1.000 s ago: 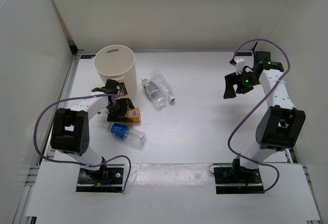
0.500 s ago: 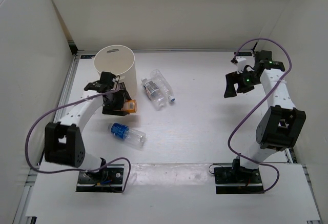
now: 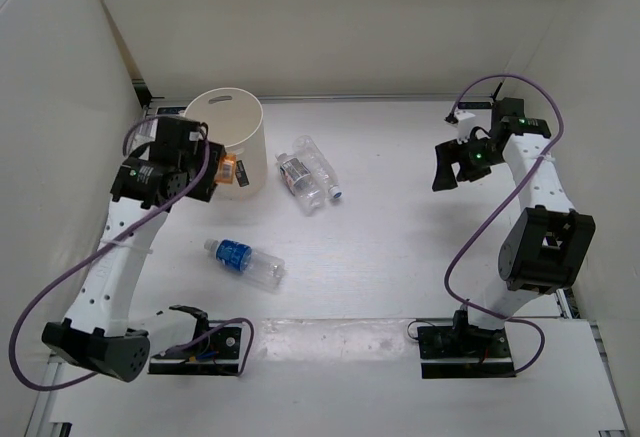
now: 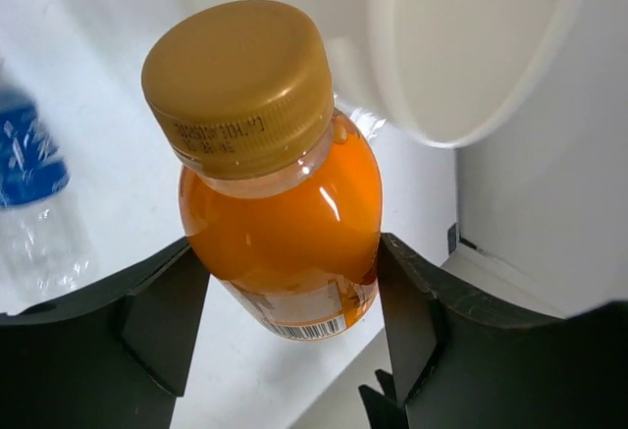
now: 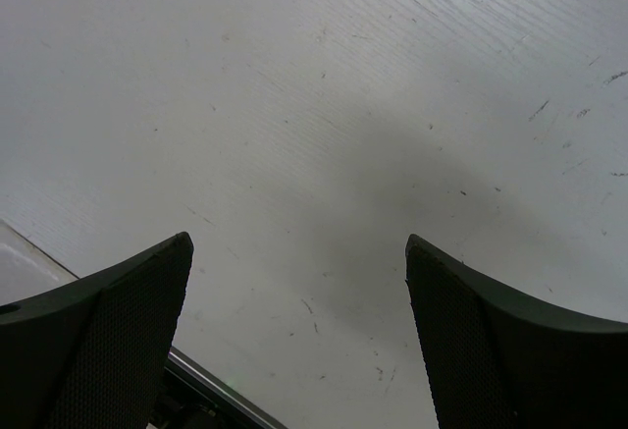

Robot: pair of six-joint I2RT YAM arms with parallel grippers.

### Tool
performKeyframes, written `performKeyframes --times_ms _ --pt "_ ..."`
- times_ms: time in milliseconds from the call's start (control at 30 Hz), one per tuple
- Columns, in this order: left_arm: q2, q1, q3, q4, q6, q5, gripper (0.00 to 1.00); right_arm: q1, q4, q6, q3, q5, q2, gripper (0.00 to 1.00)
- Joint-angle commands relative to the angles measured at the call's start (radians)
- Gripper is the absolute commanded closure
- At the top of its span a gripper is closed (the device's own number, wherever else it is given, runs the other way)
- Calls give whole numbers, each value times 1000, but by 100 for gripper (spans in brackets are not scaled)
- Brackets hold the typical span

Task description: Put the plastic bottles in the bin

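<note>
Bright, even overhead light is washing out the table; soft shadow is lying beneath the right gripper; orange bottle is catching glare, background blurring.

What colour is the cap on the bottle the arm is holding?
Golden tan cap on the orange bottle; left wrist view.

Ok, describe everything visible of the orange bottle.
The orange bottle is short and rounded, clear plastic full of orange liquid, with a ribbed gold screw cap on and a barcode label low on its body. The left gripper clamps its sides, holding it off the table beside the bin, near the rim, not yet inside.
</note>
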Motion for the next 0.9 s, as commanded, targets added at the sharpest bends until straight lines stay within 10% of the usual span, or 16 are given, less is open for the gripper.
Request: performKeyframes --times_ms 0,433,867 --pt "19 -2 155 60 189 -160 73 15 13 7 10 -30 -5 10" --pt "407 197 458 185 340 154 74 -2 30 57 55 -58 1 10" --pt "541 193 491 125 409 147 66 -53 25 82 118 -73 76 10"
